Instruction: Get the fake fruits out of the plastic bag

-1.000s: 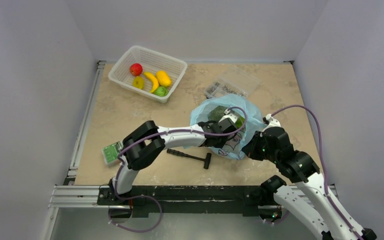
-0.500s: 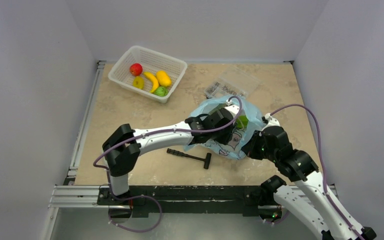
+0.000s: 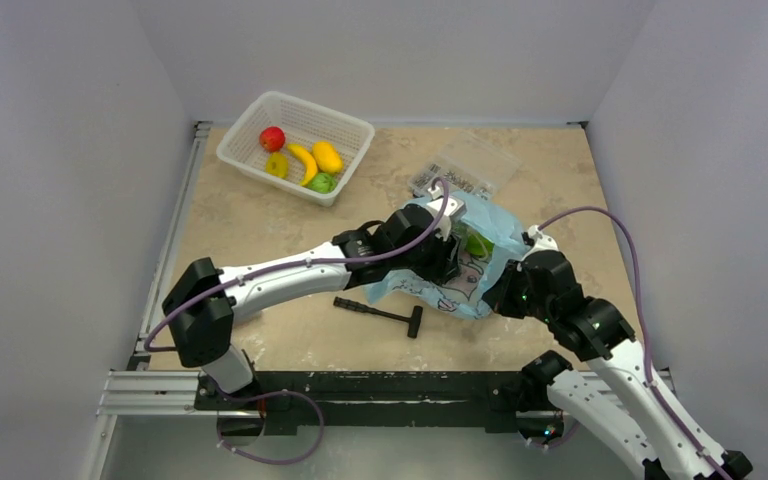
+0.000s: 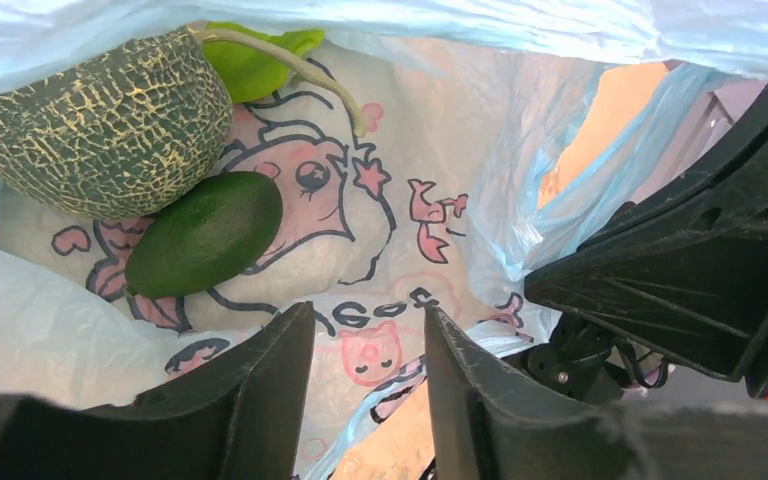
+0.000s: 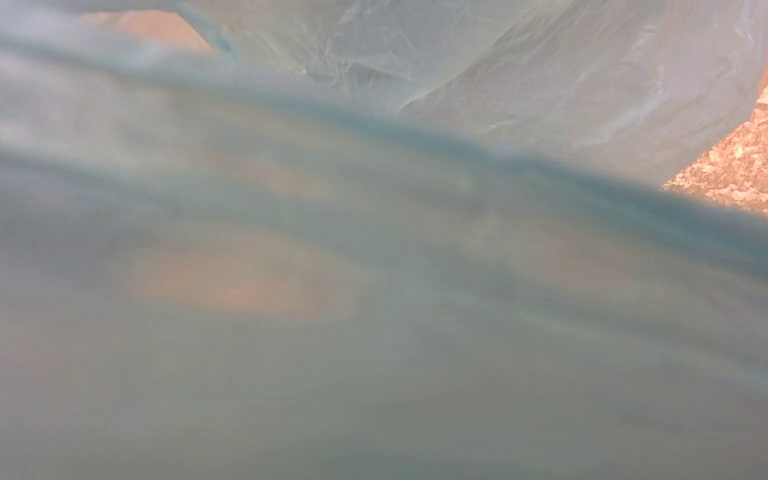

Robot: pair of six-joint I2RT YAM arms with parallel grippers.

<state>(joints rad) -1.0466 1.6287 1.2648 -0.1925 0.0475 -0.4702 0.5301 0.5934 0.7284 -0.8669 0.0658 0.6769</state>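
Left claw (image 4: 360,395) half open, empty, above bag's open mouth; avocado (image 4: 205,245) sits up-left of it, long axis diagonal. Right claw (image 3: 505,288) closed, seemingly pinching bag rim

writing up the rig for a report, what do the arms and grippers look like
Both the left arm and the right arm have white tube-like links joined by bulky black joint housings. A thin purple cable loops loosely along each one. The left gripper has two matte black, wedge-shaped fingers with smooth moulded faces.
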